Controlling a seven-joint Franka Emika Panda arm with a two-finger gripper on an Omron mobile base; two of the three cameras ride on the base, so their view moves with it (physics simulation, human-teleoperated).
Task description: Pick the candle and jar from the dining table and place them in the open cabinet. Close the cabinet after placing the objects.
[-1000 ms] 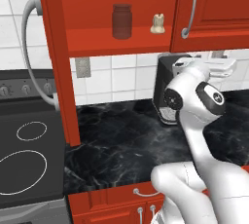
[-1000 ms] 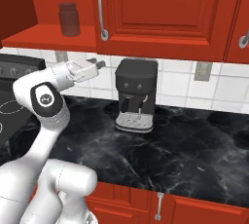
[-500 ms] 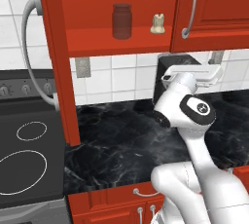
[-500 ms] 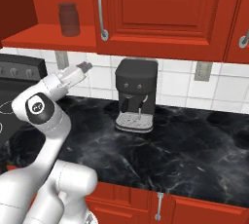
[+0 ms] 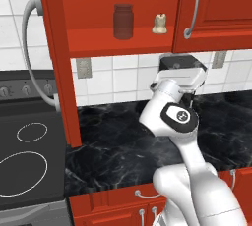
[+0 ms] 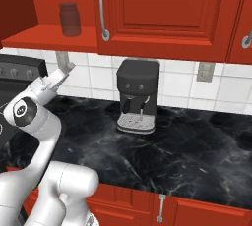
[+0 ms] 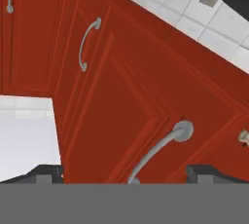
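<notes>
Jar (image 5: 123, 21) and candle (image 5: 159, 23) side by side on your open cabinet (image 5: 118, 43) shelf, your fingers (image 7: 48, 173) spread wide and empty, facing a closed door's curved handle (image 7: 158, 151), coffee machine (image 6: 138, 95) on the surface (image 6: 187, 146).

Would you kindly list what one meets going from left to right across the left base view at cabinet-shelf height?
Open cabinet door → jar → candle → closed door's silver handle.
</notes>
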